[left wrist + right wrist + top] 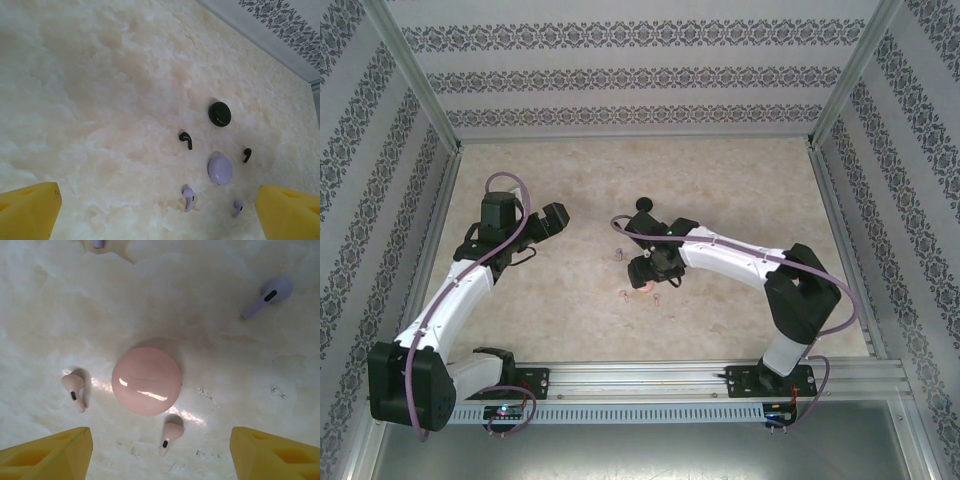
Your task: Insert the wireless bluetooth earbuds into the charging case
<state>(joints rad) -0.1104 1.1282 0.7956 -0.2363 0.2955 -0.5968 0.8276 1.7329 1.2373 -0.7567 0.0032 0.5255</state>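
My right gripper [161,454] hangs above the glossy round pink charging case [146,381], jaws apart and holding nothing, yellow fingertips [47,452] at the lower corners of my wrist view. The case lies flat on the pale marbled tabletop [225,355] and looks shut, with no gap at the lid; the two short-stemmed pinkish earbuds [170,436] lie loose just beside it, one to its left, one below it; a pale purple earbud [267,296] lies well apart at the upper right. I judge the step to be a first grasp within the pink set; to do it well I should centre on one thing alone, come down square, and keep the neighbouring bud out from under my fingers; the smooth dome may slip, so I would grip low on its rim. My left gripper [160,215] hangs wide open and empty, tilted, well to the left of the black round case [219,114] and the pale purple round case [220,170], with small black earbuds [186,140] scattered near.
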